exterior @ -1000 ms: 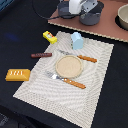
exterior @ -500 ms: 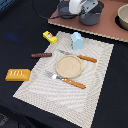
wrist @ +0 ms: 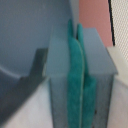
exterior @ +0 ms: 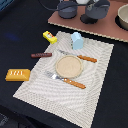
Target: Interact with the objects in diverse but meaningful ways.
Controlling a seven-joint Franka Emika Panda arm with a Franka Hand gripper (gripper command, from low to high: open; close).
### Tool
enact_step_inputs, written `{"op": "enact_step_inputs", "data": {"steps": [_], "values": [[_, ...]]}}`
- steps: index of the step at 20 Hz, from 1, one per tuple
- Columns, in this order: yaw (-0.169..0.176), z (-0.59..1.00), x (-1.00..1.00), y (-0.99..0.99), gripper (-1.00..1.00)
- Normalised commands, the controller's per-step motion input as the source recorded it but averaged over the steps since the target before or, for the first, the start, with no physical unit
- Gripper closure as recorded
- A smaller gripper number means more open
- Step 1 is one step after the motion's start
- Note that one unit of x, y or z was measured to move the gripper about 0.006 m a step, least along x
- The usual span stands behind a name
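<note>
My gripper (wrist: 75, 31) fills the wrist view: two grey fingers with teal pads (wrist: 73, 75) part open and a dark pot held between them. In the exterior view the lifted pot is the dark shape (exterior: 96, 12) at the far edge, beside the dark grey two-handled pot (exterior: 67, 8) on the pinkish board. The pale blue carton (exterior: 77, 40) stands on the placemat's far edge. The yellow packet (exterior: 49, 36) lies just off the mat's far corner. The orange bread loaf (exterior: 17, 74) lies on the dark table at the exterior view's left.
A round tan plate (exterior: 68, 65) sits mid-placemat (exterior: 95, 95) between a wooden-handled knife (exterior: 80, 57) and fork (exterior: 67, 80). A small brown stick-shaped item (exterior: 41, 55) lies beside the mat. A pale bowl (exterior: 122, 17) stands on the pinkish board (exterior: 107, 30).
</note>
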Motion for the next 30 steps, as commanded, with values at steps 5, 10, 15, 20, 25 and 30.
{"op": "enact_step_inputs", "data": {"steps": [5, 10, 15, 20, 25, 30], "values": [[0.0, 0.3, -0.59, -0.21, 1.0], [-0.036, 0.04, -0.73, -0.38, 1.0], [-0.054, 0.0, -0.68, -0.43, 1.0], [-0.052, 0.0, -0.64, -0.46, 1.0], [-0.065, 0.0, -0.65, -0.43, 1.0], [-0.062, 0.0, -0.65, -0.43, 1.0]]}}
